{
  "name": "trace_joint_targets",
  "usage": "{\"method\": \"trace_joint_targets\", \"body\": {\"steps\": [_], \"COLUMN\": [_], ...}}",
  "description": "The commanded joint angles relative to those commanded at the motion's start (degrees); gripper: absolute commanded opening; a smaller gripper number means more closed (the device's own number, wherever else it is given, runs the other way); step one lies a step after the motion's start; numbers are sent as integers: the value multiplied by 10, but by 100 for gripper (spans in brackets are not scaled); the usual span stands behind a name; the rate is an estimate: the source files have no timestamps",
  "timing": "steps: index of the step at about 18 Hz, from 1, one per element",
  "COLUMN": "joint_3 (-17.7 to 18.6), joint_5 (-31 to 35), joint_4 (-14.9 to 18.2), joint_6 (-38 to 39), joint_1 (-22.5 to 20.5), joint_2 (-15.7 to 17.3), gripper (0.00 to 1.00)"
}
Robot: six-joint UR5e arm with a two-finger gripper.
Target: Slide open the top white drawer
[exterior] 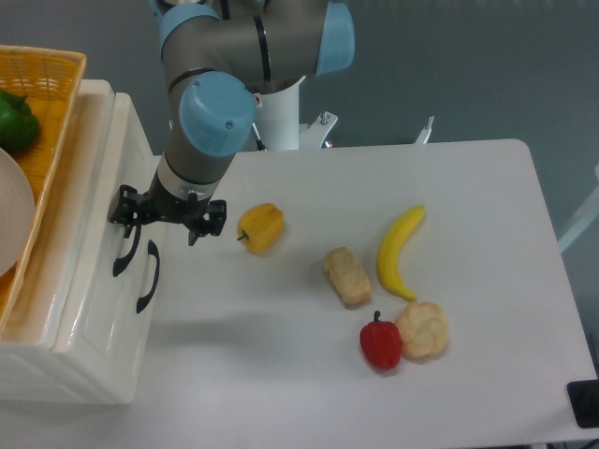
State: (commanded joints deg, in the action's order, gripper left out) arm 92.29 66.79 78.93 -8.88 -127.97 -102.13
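The gripper [159,224] hung at the cabinet's front by the table's left edge, its dark fingers spread wide, one just beside the upper end of the black handle [124,254] of the top white drawer [105,201], which sat shut; it held nothing. To do this well, I judged, the fingers should bracket the bar squarely, close firmly, then pull straight out toward the yellow pepper [261,227].

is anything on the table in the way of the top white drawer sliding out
Nothing visible blocks it. The table strip in front of the top white drawer holds only the claw, which hangs at its black handle. The nearest item, the yellow pepper, lies further out on the table, beyond the claw.
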Motion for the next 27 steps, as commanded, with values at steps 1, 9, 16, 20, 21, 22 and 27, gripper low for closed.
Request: {"method": "trace_joint_targets", "body": {"steps": [1,9,16,20,21,22,27], "joint_3": [1,2,1,1,1,1,0], "joint_5": [3,11,13,14,14,20,39], "joint_4": [0,-1,-2,-4,-4,-4,-1], "joint_6": [-1,-1,-1,-2,-2,-2,-3], "joint_1": [1,3,4,4,4,4,4], "joint_2": [-1,-4,-11,-12,-12,-12,-12], "gripper": [100,100,100,100,100,100,100]}}
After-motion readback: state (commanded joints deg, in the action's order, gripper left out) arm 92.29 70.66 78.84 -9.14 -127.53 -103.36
